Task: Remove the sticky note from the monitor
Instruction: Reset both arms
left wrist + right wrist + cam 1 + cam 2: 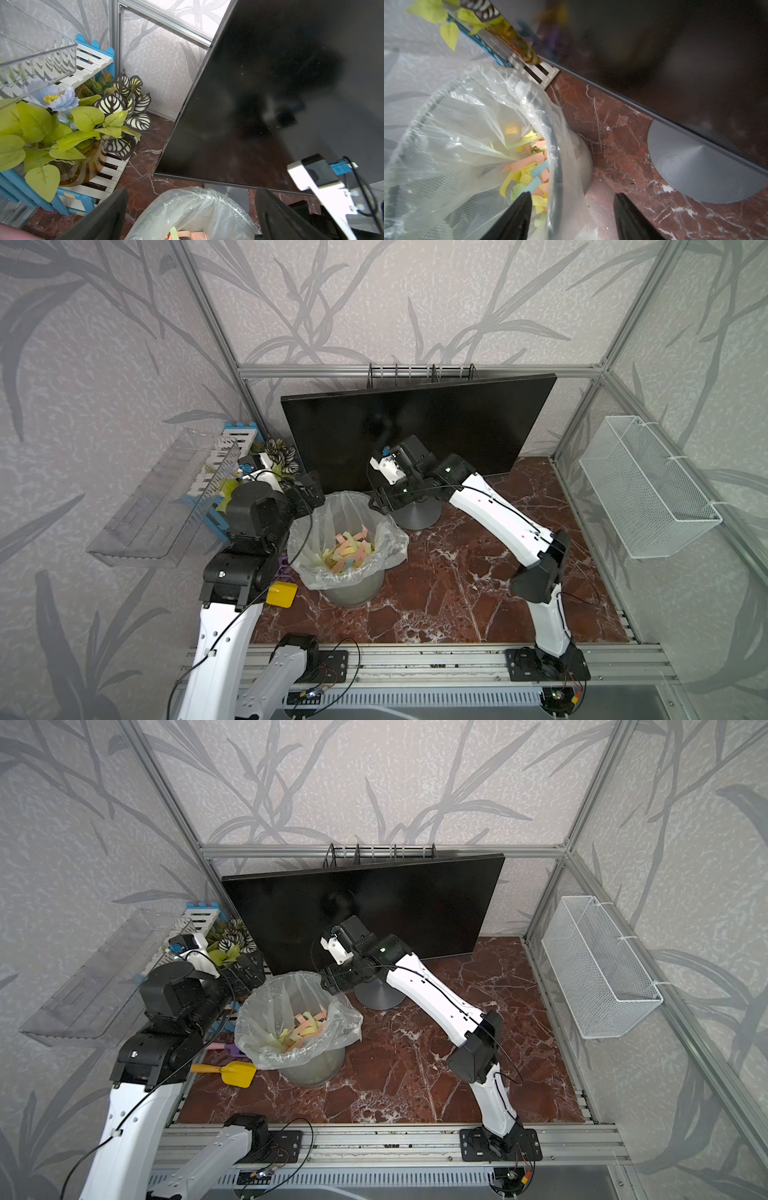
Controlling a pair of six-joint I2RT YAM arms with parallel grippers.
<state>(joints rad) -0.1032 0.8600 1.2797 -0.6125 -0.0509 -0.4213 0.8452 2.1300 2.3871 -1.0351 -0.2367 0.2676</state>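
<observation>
Black monitor (415,435) stood at 12 o'clock on the worktop (478,572), long axis roughly 9 to 3, screen facing 6 o'clock; no sticky note showed on it. Right hand (572,195), fingers spread and empty, hung over the bin (353,593) rim below the screen's middle; left hand (191,193), spread wide, by its 8 o'clock corner. Coloured notes (353,551) lay inside the bin.

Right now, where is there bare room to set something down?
Open: the red marble tabletop between the mesh bin with its clear bag and the white right arm, and the back right strip between the end of the black monitor and the white wire basket. Crowded: left side, with bin, yellow scoop, plant shelf.
</observation>
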